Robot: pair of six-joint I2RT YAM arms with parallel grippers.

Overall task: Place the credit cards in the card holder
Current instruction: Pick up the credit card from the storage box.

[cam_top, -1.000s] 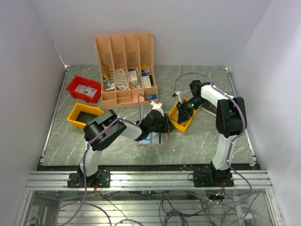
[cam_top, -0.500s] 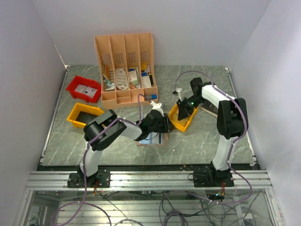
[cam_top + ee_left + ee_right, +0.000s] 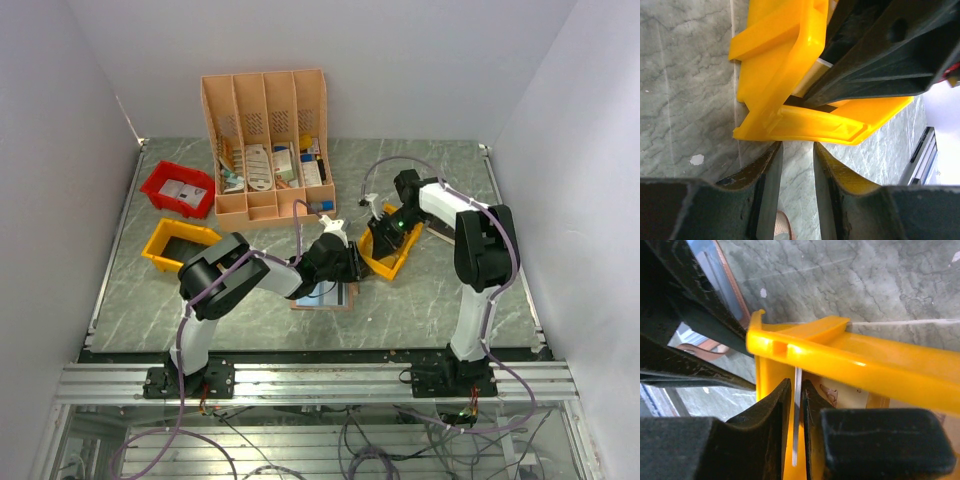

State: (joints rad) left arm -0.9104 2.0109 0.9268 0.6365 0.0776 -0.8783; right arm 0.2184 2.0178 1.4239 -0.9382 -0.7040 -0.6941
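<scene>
**Right gripper.** The right gripper [image 3: 796,390] is closing around one card [image 3: 796,450]. The two fingers stand either side of the card's flat faces, not yet gripping, and only its thin edge shows between them. A face-to-face pinch is probably intended because the card is too thin to hold any other way.

**Card attitude.** The card stands on edge, not flat. Its visible edge runs in line with the fingers and points down into the yellow bin [image 3: 840,360], just inside the near corner of the rim. Whether this is the long or the short edge cannot be told, as the rest of the card is hidden behind the fingers and the bin wall. The grip appears to be just short of the lift-out step: the card has yet to clear the bin.

**Left gripper.** The left gripper [image 3: 796,150] is released. Its jaws stand apart with bare table [image 3: 685,75] showing through the gap. It sits low, just beside the bin's outer wall and above the card holder [image 3: 325,300]. This position probably serves to steady the holder or to receive the card.

**Card holder.** It lies open and flat on the table, just beside the bin on the left arm's side, pocket panels up.

**Next move.** Grip the card and turn it from upright to near level, leading edge toward a pocket mouth.
</scene>
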